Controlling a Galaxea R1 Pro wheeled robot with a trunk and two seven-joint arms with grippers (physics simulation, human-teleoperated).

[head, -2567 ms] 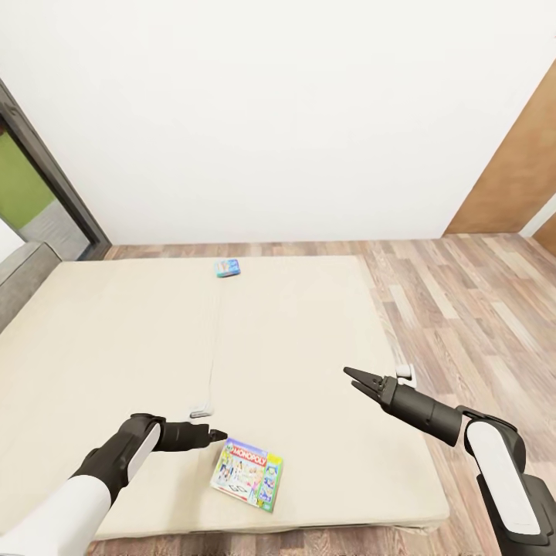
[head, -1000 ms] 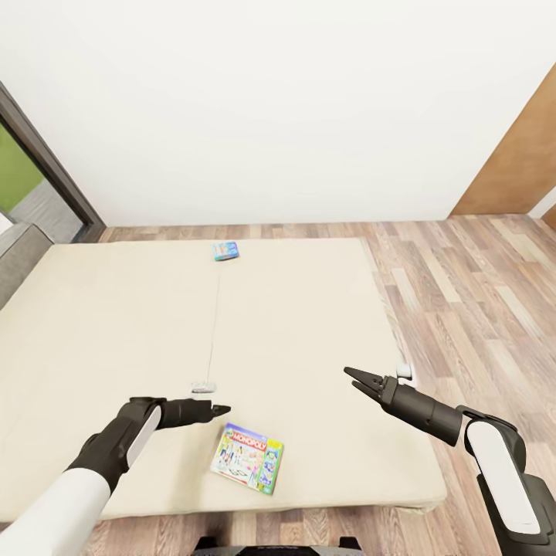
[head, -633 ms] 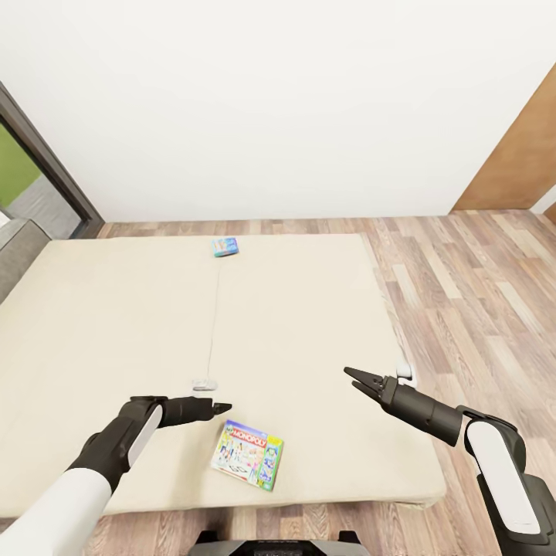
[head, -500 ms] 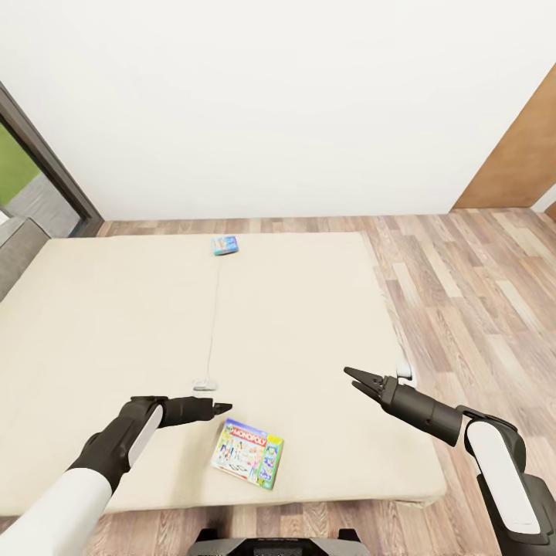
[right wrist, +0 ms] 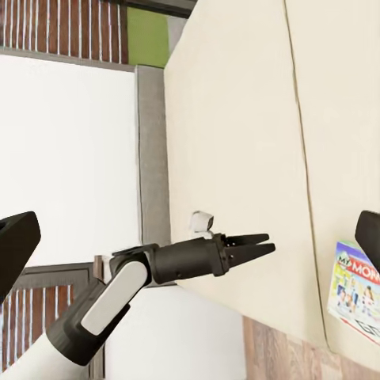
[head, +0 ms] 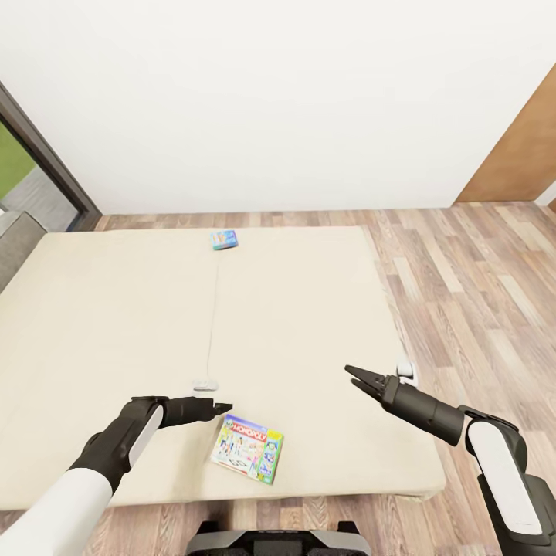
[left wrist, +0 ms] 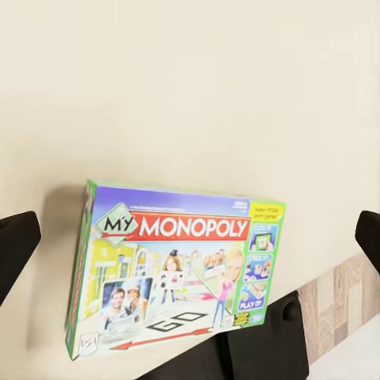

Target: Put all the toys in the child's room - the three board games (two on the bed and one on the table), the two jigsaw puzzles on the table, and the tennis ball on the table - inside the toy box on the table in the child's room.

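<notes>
A wide beige bed (head: 116,324) is the landmark. The Monopoly board game (head: 248,459) lies flat near its front edge, its front corner close to the drop. A second board game (head: 225,240), small and blurred, seems to sit by the far edge. A small white camera sits on the left gripper's wrist.

The left gripper (head: 219,407) hovers just beside the Monopoly box, fingers spread wide in its wrist view. The right gripper (head: 357,377) hangs over the bed's right side, jaws slightly parted. Bare wooden floor (head: 479,293) runs along the bed's right edge.
</notes>
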